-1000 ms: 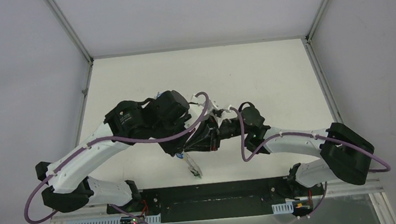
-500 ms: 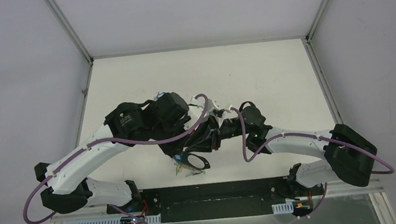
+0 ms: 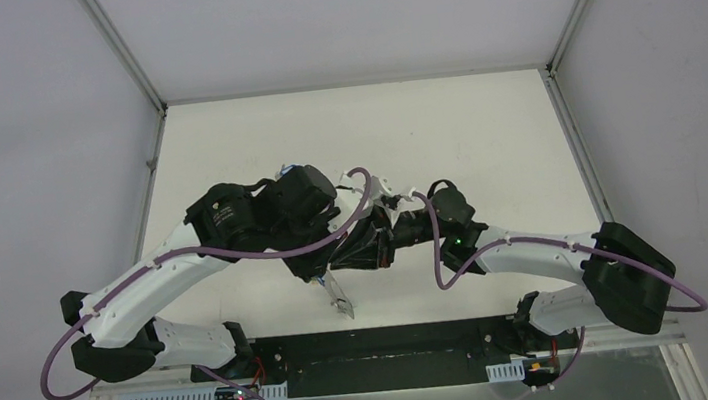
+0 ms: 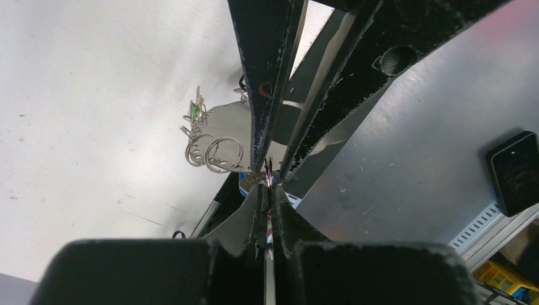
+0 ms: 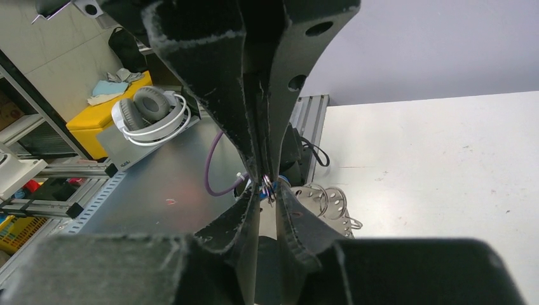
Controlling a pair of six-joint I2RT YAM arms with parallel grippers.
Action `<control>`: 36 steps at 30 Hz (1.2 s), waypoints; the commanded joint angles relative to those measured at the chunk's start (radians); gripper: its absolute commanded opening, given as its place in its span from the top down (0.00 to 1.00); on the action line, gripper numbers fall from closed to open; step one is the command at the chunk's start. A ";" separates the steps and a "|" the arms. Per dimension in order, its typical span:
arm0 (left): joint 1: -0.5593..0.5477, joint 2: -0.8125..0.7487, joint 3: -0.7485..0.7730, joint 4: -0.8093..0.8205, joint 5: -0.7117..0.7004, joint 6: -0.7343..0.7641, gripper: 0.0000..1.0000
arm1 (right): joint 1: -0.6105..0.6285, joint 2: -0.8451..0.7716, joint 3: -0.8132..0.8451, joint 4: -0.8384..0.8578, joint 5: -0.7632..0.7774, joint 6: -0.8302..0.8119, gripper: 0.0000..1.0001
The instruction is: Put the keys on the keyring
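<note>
Keyring (image 3: pixel 340 298) swung edge-on — flat metal plate with small rings.

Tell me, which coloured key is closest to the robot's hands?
The blue key, tucked right beside the left hand. The green key dangles farther out, past the small silver rings.

Clearance: left gripper (image 3: pixel 321 270) and right gripper (image 3: pixel 368 249) meet tip to tip, each blocking the other's path ahead, with the keyring (image 3: pixel 339 297) hanging just below the tips; bare surface (image 3: pixel 372 127) lies open beyond them and to both outer sides.
</note>
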 commanded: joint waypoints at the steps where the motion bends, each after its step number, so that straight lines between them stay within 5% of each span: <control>1: -0.002 -0.022 -0.007 0.051 0.020 -0.016 1.00 | 0.009 -0.001 0.055 0.029 -0.019 -0.016 0.84; 7: -0.003 -0.025 -0.020 0.066 0.021 -0.013 1.00 | 0.009 0.015 0.063 0.035 -0.036 -0.009 1.00; 11: -0.002 -0.040 -0.034 0.080 0.004 -0.013 1.00 | 0.009 0.013 0.057 0.039 -0.037 -0.010 1.00; 15: -0.002 -0.065 -0.056 0.118 -0.008 -0.014 0.73 | 0.005 -0.005 0.043 0.031 -0.030 -0.021 1.00; 23: 0.000 -0.158 -0.144 0.287 -0.042 -0.075 0.35 | -0.048 -0.054 0.002 0.017 -0.012 0.008 1.00; 29: 0.024 -0.230 -0.254 0.488 0.000 -0.113 0.28 | -0.122 -0.115 -0.051 0.018 -0.010 0.043 1.00; 36: 0.227 -0.290 -0.375 0.708 0.250 -0.197 0.28 | -0.201 -0.184 -0.092 0.018 -0.018 0.081 1.00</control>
